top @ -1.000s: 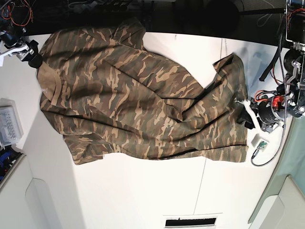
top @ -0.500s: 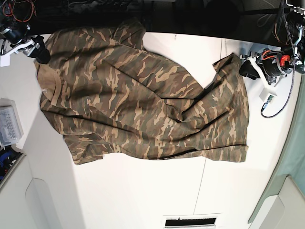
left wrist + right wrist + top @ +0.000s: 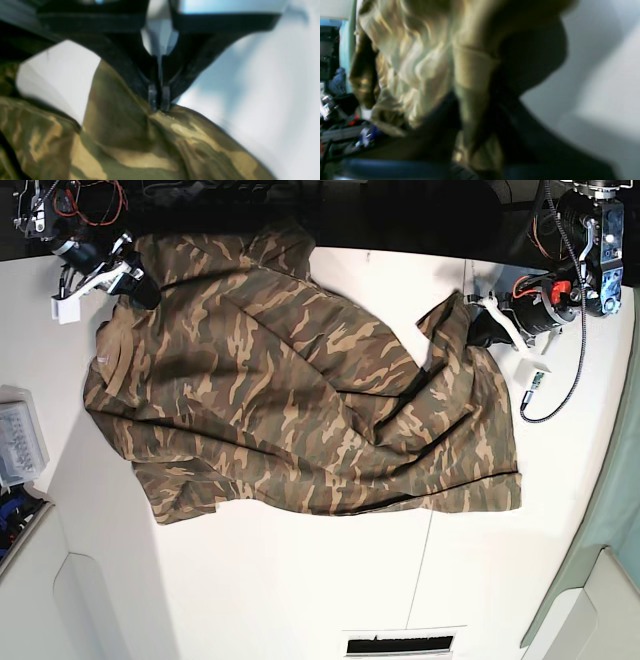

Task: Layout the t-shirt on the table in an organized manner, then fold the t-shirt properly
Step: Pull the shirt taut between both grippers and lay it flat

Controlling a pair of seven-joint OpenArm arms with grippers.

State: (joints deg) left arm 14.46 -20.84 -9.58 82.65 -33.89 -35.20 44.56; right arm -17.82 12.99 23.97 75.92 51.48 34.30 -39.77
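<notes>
The t-shirt lies crumpled across the table, and I see both top corners drawn inward since a moment ago: left gripper pinched tight on the hem corner, right gripper apparently clamped near the collar, so spreading is underway.

Clear plastic box, perhaps of small parts; dark vent slot.

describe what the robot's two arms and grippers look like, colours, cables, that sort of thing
Both arms are mostly black with white plastic parts near the tips. The left gripper has black tapered fingers with grey pads, a red part on the wrist, and a black cable looping to a small white connector. The right gripper shows red wiring behind it and a white bracket.
</notes>
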